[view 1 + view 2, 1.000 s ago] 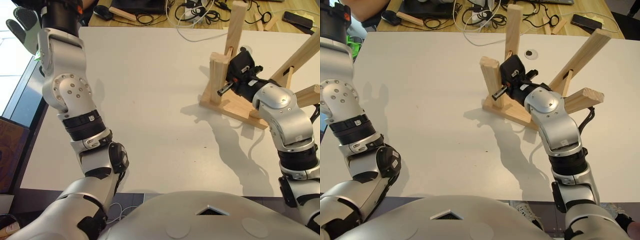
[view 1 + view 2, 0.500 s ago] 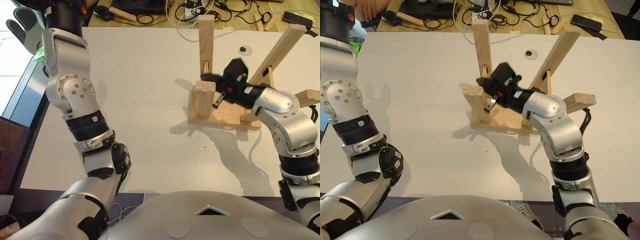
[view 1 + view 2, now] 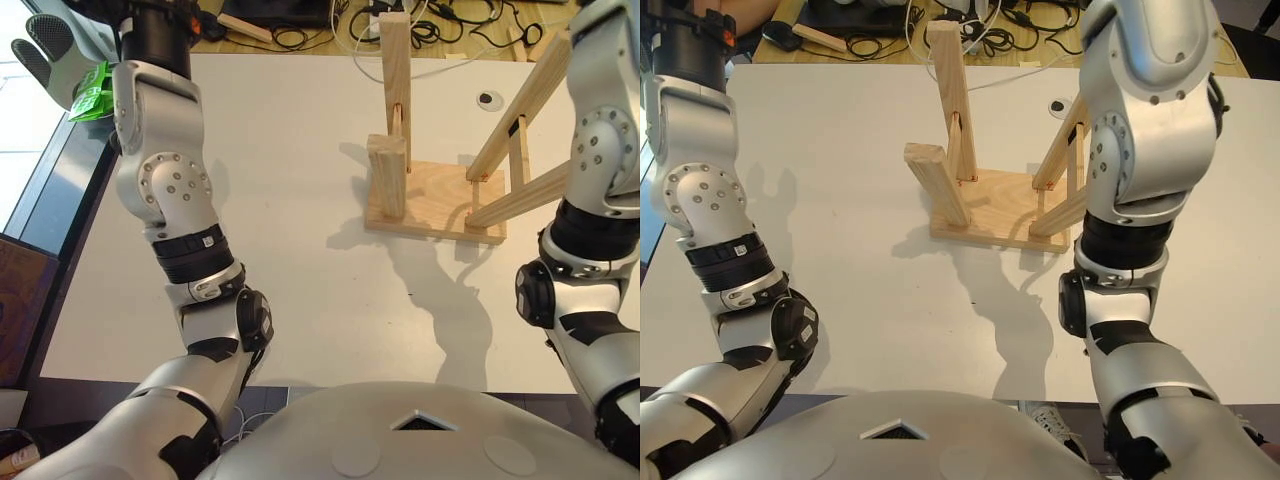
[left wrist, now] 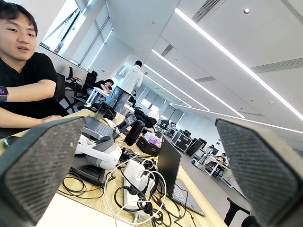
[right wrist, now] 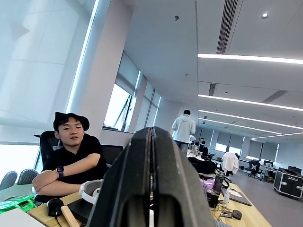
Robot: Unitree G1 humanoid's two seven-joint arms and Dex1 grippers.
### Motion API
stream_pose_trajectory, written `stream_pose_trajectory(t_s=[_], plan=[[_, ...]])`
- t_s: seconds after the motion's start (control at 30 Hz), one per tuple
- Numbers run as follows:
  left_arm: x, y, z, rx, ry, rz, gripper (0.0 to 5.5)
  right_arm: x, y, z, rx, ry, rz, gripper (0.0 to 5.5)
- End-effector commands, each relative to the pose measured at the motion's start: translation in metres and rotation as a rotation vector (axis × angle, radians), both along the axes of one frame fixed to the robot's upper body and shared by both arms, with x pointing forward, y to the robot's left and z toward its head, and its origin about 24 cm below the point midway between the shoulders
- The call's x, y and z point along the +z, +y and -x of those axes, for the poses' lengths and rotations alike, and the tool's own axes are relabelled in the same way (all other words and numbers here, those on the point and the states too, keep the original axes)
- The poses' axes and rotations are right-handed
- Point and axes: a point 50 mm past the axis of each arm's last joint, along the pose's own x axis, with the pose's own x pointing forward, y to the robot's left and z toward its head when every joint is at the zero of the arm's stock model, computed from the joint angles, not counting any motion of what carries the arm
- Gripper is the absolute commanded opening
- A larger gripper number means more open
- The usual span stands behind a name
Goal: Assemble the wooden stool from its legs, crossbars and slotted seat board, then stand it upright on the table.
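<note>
**A:** Where is the stool (image 3: 436, 206)?

**B:** On the white table (image 3: 290, 160), right of the middle and nearer the far edge. It sits upside down, with the seat board (image 3: 440, 212) flat on the table. The 4 legs (image 3: 395, 70) point up, and crossbars (image 3: 517, 150) run between them.

**A:** And your grippers?

**B:** Both are empty and held high above the table. My left gripper (image 4: 151, 156) is spread wide, and my right gripper (image 5: 151, 179) has its fingers (image 5: 125, 189) pressed flat together.

**A:** What does the step need?

**B:** I judge the building done, so only the turn-over is left. I'd use 2 grips low on opposite legs, close to the board, because the joints may be only pushed in. Then I'd roll it slowly over 1 edge so it doesn't slide, and land all 4 feet level.

**A:** Anything nearby?

**B:** A small dark disc (image 3: 487, 99) lies just beyond the stool. Cables (image 3: 300, 35) clutter a wooden desk (image 3: 200, 40) past the far edge. The room behind is an open office with strip lights (image 4: 213, 42).
</note>
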Motion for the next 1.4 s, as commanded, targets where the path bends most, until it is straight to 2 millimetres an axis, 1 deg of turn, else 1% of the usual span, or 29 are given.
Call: stream_pose_trajectory(t_s=[0.03,0.1,0.17,0.2,0.27,0.33,0.37,0.4,0.43,0.47,0.5,0.53,0.57,0.6,0.63,0.7,0.73,0.77,0.8,0.83,0.9,0.97,1.07,1.1,1.17,1.2,1.27,1.33,1.4], plan=[[-0.002,-0.002,0.001,0.012,0.010,0.001,5.09,-0.007,-0.007,-0.001,-0.030,0.021,0.059,0.03],[-0.002,-0.003,0.002,0.010,0.010,0.003,5.09,-0.008,-0.011,0.003,-0.059,-0.012,0.092,0.03],[-0.001,-0.003,0.003,0.011,0.008,0.001,5.09,0.000,-0.017,0.008,-0.112,-0.081,0.104,0.03],[0.000,-0.002,0.003,0.013,0.004,-0.006,5.09,0.007,-0.023,0.010,-0.148,-0.117,0.096,0.03],[0.003,0.002,0.006,0.019,0.007,-0.045,5.09,0.032,-0.039,0.015,-0.250,-0.208,0.076,0.03],[-0.002,0.009,0.011,0.035,0.051,-0.125,5.09,0.051,-0.057,0.017,-0.362,-0.253,0.103,0.03],[-0.007,0.010,0.015,0.037,0.092,-0.185,5.09,0.054,-0.071,0.015,-0.427,-0.232,0.109,0.03],[-0.013,0.009,0.019,0.030,0.136,-0.250,5.09,0.051,-0.088,0.011,-0.493,-0.182,0.105,0.03],[-0.020,0.007,0.023,0.011,0.198,-0.333,4.91,0.039,-0.109,0.005,-0.569,-0.091,0.096,0.00],[-0.026,0.003,0.026,-0.013,0.251,-0.400,4.86,0.024,-0.129,0.000,-0.639,0.010,0.094,0.00],[-0.034,-0.003,0.030,-0.071,0.307,-0.466,4.70,0.002,-0.152,-0.003,-0.702,0.135,0.079,0.00],[-0.045,-0.011,0.035,-0.141,0.368,-0.541,4.54,-0.030,-0.175,-0.004,-0.755,0.294,0.065,0.00],[-0.055,-0.019,0.040,-0.196,0.424,-0.589,4.44,-0.055,-0.191,-0.001,-0.787,0.405,0.068,0.00],[-0.067,-0.025,0.046,-0.237,0.480,-0.617,4.25,-0.076,-0.202,0.003,-0.811,0.479,0.083,0.00],[-0.076,-0.029,0.051,-0.256,0.528,-0.637,4.17,-0.091,-0.208,0.007,-0.825,0.518,0.103,0.00],[-0.087,-0.032,0.059,-0.236,0.599,-0.663,3.86,-0.115,-0.220,0.018,-0.857,0.575,0.130,0.00],[-0.093,-0.031,0.062,-0.204,0.636,-0.684,3.60,-0.130,-0.225,0.026,-0.869,0.622,0.152,0.00],[-0.098,-0.031,0.067,-0.181,0.670,-0.704,3.41,-0.144,-0.229,0.034,-0.871,0.673,0.185,0.00],[-0.103,-0.030,0.071,-0.164,0.701,-0.727,3.35,-0.159,-0.230,0.041,-0.859,0.738,0.214,0.00],[-0.108,-0.032,0.077,-0.169,0.738,-0.738,3.13,-0.174,-0.228,0.047,-0.820,0.813,0.249,0.00],[-0.119,-0.040,0.084,-0.230,0.790,-0.747,2.83,-0.188,-0.220,0.054,-0.735,0.895,0.292,0.00],[-0.133,-0.052,0.091,-0.344,0.850,-0.742,2.57,-0.199,-0.203,0.058,-0.568,0.996,0.351,0.00],[-0.148,-0.065,0.096,-0.424,0.910,-0.711,2.03,-0.216,-0.178,0.073,-0.265,1.186,0.444,0.00],[-0.151,-0.070,0.096,-0.443,0.920,-0.703,1.83,-0.219,-0.171,0.078,-0.182,1.241,0.484,0.00],[-0.151,-0.080,0.095,-0.479,0.910,-0.699,1.50,-0.218,-0.165,0.087,-0.108,1.334,0.557,0.00],[-0.151,-0.082,0.093,-0.472,0.901,-0.705,1.24,-0.217,-0.163,0.091,-0.090,1.366,0.586,0.00],[-0.150,-0.084,0.090,-0.459,0.888,-0.729,1.00,-0.215,-0.161,0.093,-0.076,1.403,0.623,0.00],[-0.152,-0.089,0.090,-0.504,0.884,-0.754,0.79,-0.217,-0.163,0.095,-0.083,1.419,0.652,0.00],[-0.156,-0.093,0.092,-0.543,0.895,-0.772,0.54,-0.217,-0.160,0.095,-0.056,1.418,0.678,0.00]])
